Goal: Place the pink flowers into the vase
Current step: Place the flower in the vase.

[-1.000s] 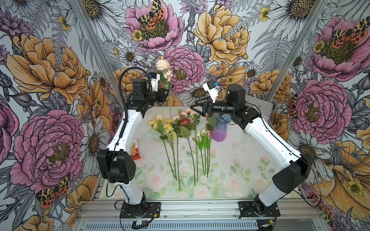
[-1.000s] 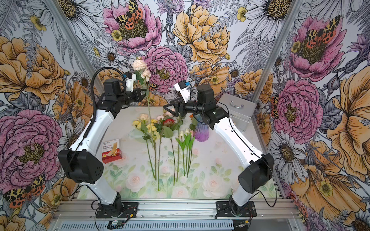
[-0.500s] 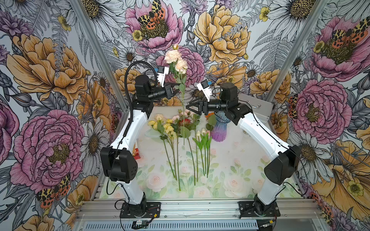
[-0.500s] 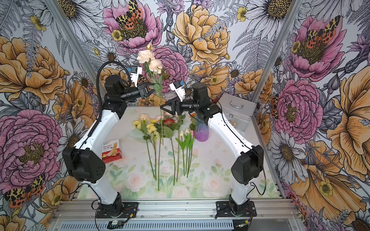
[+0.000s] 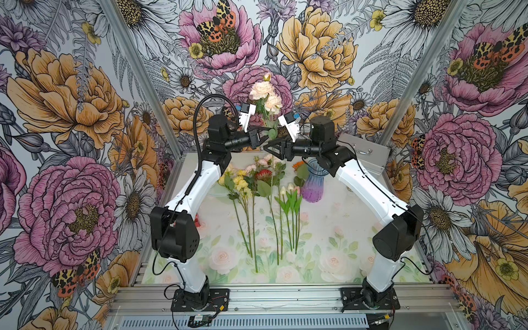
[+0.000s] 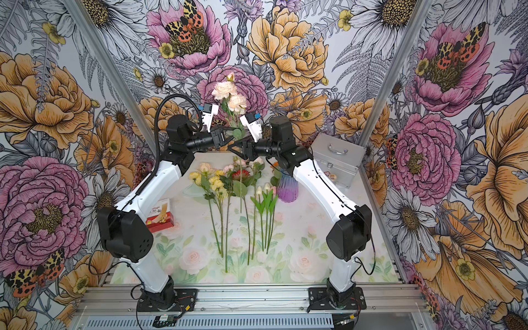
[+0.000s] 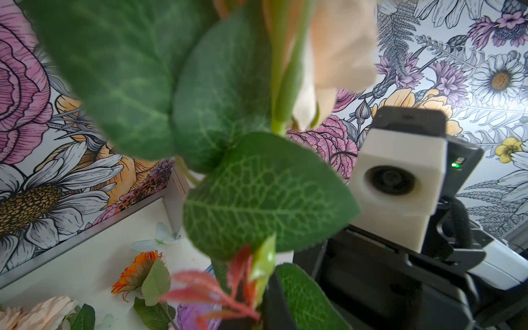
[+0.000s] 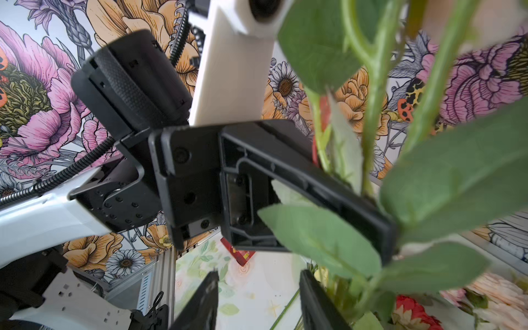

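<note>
Top views: floral tabletop point(image 5: 337, 228), floral walls point(image 5: 71, 114)

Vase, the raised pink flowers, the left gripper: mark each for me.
vase point(image 5: 312, 191), in a top view, on its purple bulbous base.
pink flowers point(image 5: 261, 89), in a top view, on the upper pale bloom of the raised stem.
left gripper point(image 5: 267, 134), in a top view, midway between its fingertips at the stem.

Likely lab: floral-walled aluminium frame point(image 5: 285, 298)
</note>
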You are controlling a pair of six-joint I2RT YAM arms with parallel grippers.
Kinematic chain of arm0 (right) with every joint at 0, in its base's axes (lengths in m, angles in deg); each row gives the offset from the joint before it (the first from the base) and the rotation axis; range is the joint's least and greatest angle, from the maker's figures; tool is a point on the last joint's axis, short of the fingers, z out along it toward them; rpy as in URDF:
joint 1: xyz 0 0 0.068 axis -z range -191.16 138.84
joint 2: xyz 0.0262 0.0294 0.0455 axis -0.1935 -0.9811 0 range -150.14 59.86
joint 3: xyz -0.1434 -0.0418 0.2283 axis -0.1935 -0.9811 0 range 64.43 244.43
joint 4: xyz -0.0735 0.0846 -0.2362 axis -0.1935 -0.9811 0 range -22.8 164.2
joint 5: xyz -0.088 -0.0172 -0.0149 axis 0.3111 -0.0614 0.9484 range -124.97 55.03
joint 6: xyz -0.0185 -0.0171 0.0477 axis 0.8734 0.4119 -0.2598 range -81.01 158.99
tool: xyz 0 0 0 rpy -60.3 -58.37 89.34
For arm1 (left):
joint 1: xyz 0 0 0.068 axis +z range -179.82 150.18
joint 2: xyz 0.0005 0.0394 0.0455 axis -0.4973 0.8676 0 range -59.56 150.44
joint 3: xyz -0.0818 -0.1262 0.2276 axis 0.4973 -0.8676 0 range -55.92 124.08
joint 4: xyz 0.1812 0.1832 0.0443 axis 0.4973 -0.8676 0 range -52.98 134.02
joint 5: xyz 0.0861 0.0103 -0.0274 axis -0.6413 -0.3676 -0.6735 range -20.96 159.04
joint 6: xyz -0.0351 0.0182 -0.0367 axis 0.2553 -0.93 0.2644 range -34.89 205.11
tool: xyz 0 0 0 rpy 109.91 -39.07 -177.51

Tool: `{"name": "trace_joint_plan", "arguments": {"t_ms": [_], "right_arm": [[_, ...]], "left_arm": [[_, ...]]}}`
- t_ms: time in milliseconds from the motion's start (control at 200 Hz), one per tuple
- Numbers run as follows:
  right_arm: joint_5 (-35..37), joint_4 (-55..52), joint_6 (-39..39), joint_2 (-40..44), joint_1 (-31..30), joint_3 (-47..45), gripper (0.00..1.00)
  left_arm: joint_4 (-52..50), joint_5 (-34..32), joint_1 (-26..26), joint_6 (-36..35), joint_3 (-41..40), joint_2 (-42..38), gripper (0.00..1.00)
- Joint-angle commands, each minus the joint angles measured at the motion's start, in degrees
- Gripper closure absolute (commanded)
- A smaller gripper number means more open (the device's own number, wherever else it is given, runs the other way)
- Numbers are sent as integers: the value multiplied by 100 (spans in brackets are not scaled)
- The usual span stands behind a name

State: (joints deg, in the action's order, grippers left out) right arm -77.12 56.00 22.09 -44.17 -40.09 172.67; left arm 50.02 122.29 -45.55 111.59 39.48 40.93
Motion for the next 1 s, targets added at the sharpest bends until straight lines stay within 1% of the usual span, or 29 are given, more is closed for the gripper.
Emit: {"name": "trace_joint_plan", "arguments": {"t_ms": [0, 175, 320, 585, 666, 836, 996], "right_arm": [[452, 152, 122, 89, 2, 74, 53], [418, 141, 34, 316, 10, -21, 54], [431, 137, 58, 524, 34, -268, 55], [986, 132, 86, 891, 150, -732, 57], [983, 141, 79, 806, 151, -722, 57], [745, 137, 52, 395, 124, -380, 57], [577, 141, 56, 195, 99, -219, 57]], "left_arm": [[85, -108, -14, -127, -107, -279, 100], [86, -193, 33, -143, -156, -271, 100], [86, -248, 92, -184, -134, -277, 100], [81, -267, 175, -161, -114, -378, 100], [80, -243, 171, -143, -93, -389, 100], [83, -269, 145, -161, -148, -383, 100], [79, -282, 120, -163, -173, -409, 100]]}}
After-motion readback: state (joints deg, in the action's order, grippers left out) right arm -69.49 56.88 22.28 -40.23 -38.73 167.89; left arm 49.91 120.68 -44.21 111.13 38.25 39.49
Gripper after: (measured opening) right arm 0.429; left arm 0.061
